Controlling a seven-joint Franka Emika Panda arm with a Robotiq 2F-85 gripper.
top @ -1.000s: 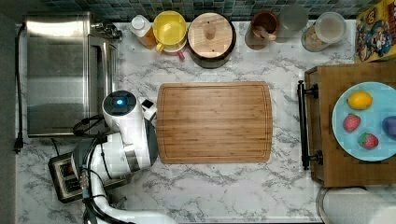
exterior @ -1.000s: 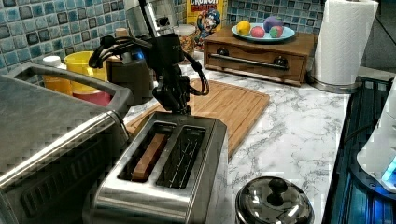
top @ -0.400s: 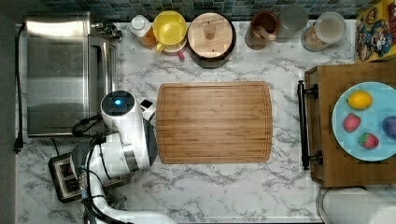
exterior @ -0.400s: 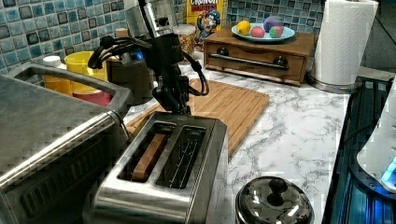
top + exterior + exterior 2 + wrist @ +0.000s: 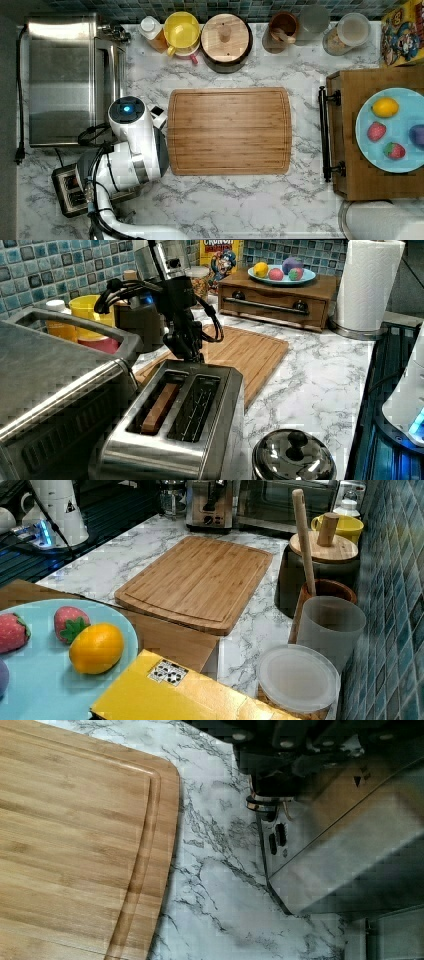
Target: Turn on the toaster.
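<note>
Boxy steel toaster (image 5: 185, 440) lower centre of left view, on marble bench (image 5: 310, 385). Black tool (image 5: 189, 351) at its far end; can't tell if open or closed.

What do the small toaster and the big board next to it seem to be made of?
The toaster looks like brushed stainless steel: silvery, with soft reflections on its top and sides. The cutting board looks like bamboo or a similar light wood, with long parallel strips and a matte, unvarnished-looking surface, though a thin finish cannot be ruled out.
</note>
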